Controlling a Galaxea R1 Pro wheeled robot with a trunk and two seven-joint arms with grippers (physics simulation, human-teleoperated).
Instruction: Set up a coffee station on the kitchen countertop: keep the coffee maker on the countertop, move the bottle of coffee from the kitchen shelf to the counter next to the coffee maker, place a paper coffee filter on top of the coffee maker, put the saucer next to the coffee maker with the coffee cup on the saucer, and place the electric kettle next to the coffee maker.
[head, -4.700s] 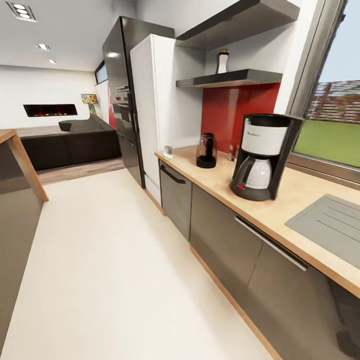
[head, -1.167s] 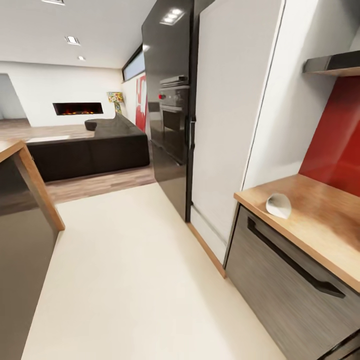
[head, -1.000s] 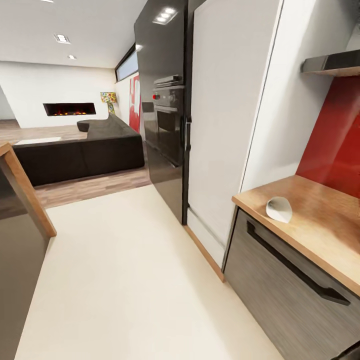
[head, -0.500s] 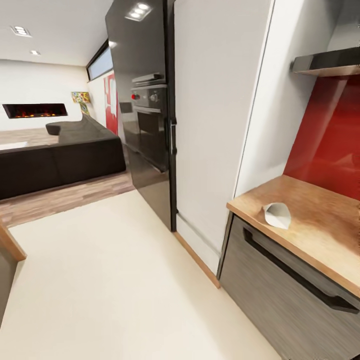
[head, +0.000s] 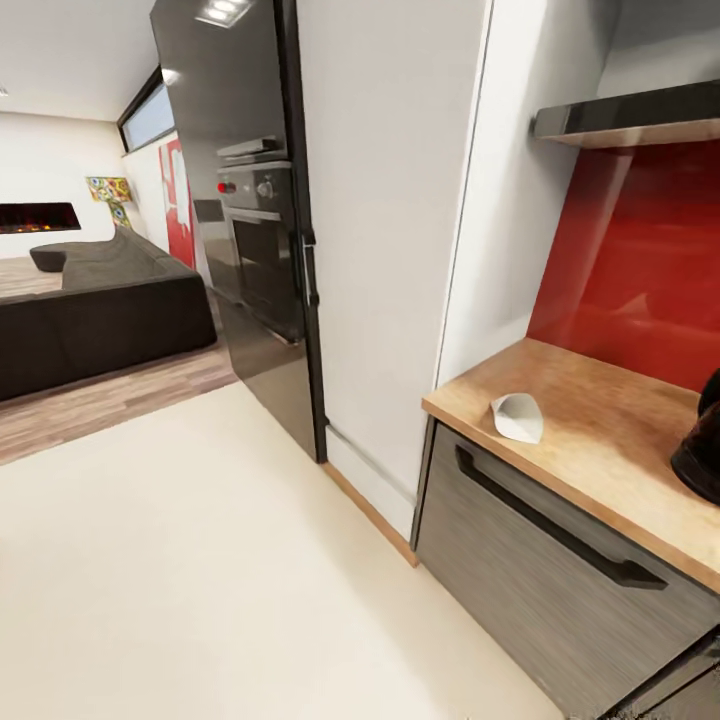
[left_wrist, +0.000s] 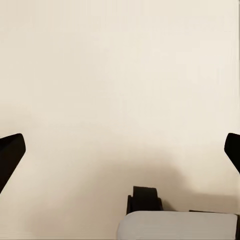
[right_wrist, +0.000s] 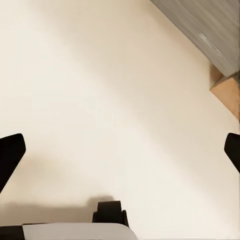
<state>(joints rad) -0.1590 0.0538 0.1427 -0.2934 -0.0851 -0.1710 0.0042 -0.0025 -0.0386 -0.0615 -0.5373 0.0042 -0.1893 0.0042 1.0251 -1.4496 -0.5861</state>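
Observation:
A white paper coffee filter (head: 517, 417) lies near the front corner of the wooden countertop (head: 600, 440) in the head view. The picture's right edge cuts off a dark rounded thing (head: 702, 447) on the counter, likely the electric kettle. A dark shelf (head: 630, 112) hangs above the red backsplash. My left gripper (left_wrist: 120, 152) is open over the pale floor, its black fingertips (left_wrist: 10, 152) wide apart with nothing between them. My right gripper (right_wrist: 120, 155) is open too, above the floor near the cabinet base.
A grey drawer front with a long black handle (head: 555, 522) sits under the counter. Left of it stand a tall white cabinet (head: 390, 230) and a black oven column (head: 250, 250). A dark sofa (head: 90, 310) lies beyond the cream floor (head: 200, 560). My base's wheel (left_wrist: 145, 199) is below the grippers.
The whole head picture has shifted left as the camera turned right. The counter corner and filter now sit further left, and the dark thing has come into view at the right edge.

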